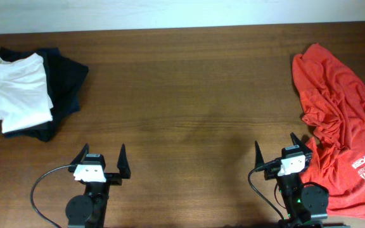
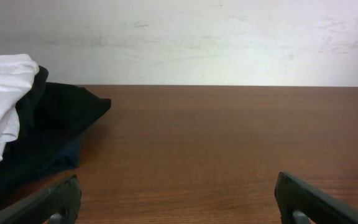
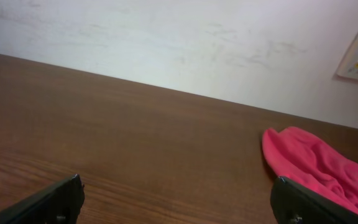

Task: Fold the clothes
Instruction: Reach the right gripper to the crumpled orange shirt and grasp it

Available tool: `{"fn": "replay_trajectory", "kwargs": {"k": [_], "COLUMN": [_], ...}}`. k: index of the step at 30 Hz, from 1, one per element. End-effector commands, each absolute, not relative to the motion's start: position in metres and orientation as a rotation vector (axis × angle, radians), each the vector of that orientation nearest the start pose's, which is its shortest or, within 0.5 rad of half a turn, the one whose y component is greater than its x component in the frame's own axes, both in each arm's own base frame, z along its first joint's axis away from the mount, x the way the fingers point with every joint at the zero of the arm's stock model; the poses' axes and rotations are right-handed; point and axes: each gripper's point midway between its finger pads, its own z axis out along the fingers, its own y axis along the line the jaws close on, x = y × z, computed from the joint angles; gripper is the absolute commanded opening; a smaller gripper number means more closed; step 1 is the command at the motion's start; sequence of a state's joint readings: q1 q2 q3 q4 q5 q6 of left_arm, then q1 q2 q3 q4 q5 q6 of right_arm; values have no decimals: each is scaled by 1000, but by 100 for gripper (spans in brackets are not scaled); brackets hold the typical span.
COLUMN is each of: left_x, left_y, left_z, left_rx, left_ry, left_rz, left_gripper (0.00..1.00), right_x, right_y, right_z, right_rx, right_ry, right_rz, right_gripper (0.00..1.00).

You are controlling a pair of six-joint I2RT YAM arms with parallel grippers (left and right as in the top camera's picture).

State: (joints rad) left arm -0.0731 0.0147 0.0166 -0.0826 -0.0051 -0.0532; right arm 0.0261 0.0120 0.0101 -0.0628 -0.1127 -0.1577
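Brown wooden table carries a crumpled orange-red T-shirt, lying just right of and beyond the right gripper. It likely needs dragging to the centre and spreading flat before any fold. A folded white garment on dark garments sits beyond and left of the left gripper. Both grippers hover above the table, pointing forward, jaws wide apart and empty.

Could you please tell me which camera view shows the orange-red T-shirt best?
The overhead view: the T-shirt lies crumpled on the right with its white lettering visible, though the frame edge cuts it off. The right wrist view catches only one end of it. The left wrist view shows none.
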Motion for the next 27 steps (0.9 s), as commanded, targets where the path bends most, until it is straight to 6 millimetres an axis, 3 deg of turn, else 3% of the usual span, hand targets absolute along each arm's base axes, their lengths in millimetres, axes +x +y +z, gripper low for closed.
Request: {"fn": "replay_trajectory", "kwargs": {"k": [1,12,15,17,22,27], "left_x": [245,245,244,242,250,273], "left_y": [-17,-17,-18,-19,-20,-28], "left_z": [156,156,159,150,163,170], "left_rx": [13,13,17,26,27,54], "left_ry": [1651,1651,1664,1748,1853,2040], "left_rz": [-85,-85,-89,-94,-89,-118], "left_gripper": [99,99,99,99,99,99], "right_x": [245,245,244,242,244,254], "right_y": [23,22,18,15,7,0], "right_z": [158,158,170,186,201,196], "right_rx": [-220,-148,-130,-82,-21,46], "right_ry": [1627,1632,1618,1609,1766,2090], "right_rz": [-19,41,23,40,23,3], "right_gripper": [99,99,99,99,99,99]}}
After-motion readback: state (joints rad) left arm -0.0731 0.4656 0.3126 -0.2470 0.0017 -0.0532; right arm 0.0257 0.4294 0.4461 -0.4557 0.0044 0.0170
